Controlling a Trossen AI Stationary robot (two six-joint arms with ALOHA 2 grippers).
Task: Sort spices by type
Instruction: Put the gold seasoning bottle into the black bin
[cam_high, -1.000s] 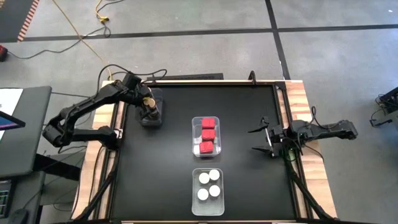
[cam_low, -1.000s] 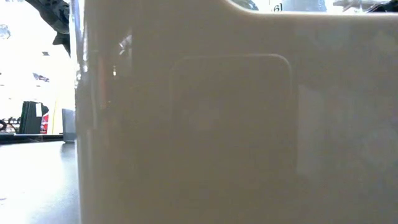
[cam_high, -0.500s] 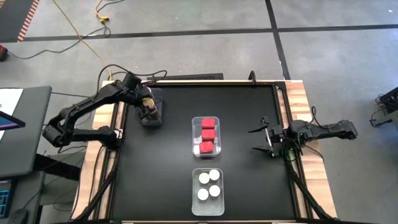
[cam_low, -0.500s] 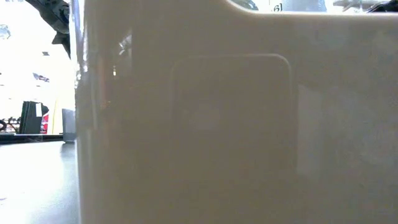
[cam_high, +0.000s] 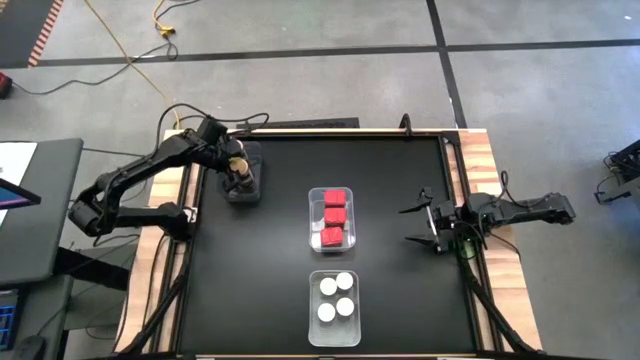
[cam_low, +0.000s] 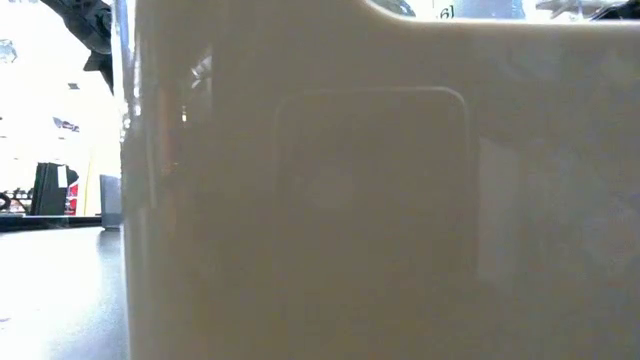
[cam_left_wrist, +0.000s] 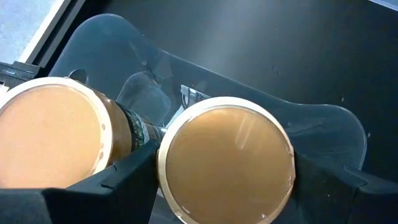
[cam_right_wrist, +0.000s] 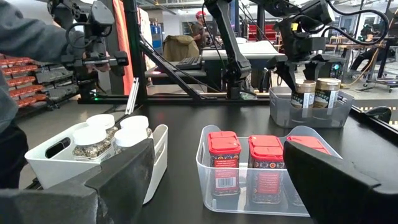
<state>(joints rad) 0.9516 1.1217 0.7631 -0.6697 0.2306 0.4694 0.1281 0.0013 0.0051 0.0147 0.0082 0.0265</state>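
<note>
Two brown-topped jars stand in a clear tub at the table's far left. My left gripper comes down from above and is shut on one jar. The second jar stands right beside it. Three red boxy spices sit in a clear tub at the table's middle. Several white-lidded jars fill a white tub near the front edge. My right gripper waits open at the table's right edge, holding nothing. My left gripper pinches the brown-topped jar at its lid rim between the two fingers, one on each side. The fingers slant down from above. The jar stands upright inside the tub; the tub's wall hides whether its base rests on the floor.
The white tub's wall fills most of the low view. Bare black tabletop lies between the tubs and the right arm. A person stands beyond the table.
</note>
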